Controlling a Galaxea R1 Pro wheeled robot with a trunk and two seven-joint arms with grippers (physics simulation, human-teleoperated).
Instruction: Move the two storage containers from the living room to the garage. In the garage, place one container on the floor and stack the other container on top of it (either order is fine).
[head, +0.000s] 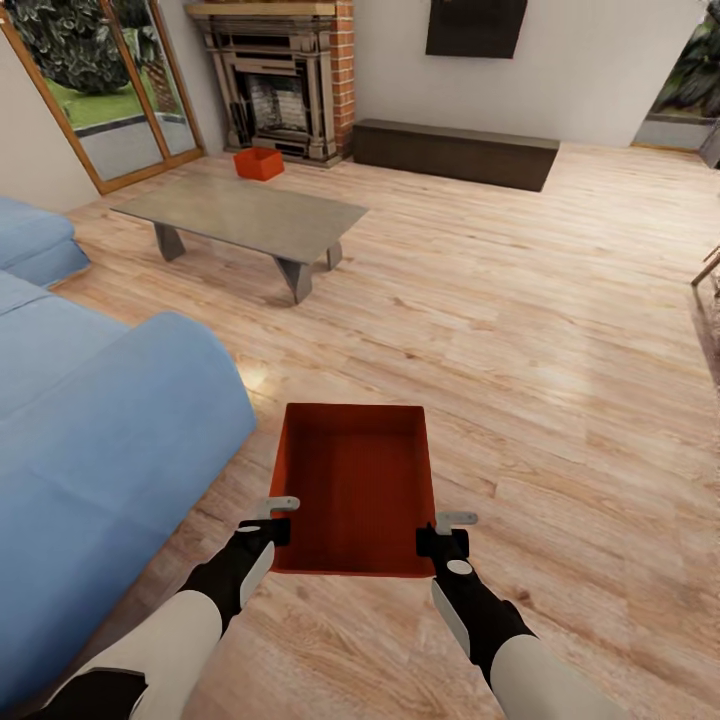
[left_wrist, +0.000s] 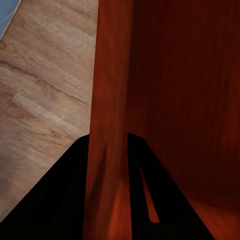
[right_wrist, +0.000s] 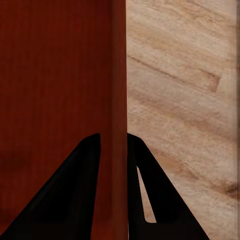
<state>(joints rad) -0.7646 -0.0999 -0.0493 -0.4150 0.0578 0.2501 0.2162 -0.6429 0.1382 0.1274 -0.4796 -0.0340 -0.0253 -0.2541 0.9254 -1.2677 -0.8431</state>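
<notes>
I hold one red-orange open-top storage container above the wood plank floor of the living room, in front of me. My left gripper is shut on its left wall, one finger on each side. The right gripper is shut on the right wall the same way. The bin is empty and roughly level. The other storage container sits on the floor by the brick fireplace, beyond the low grey table.
A blue sofa runs close along my left side. A dark low bench lies under the wall TV. Glass doors stand at the far left. Open wood floor stretches ahead and right.
</notes>
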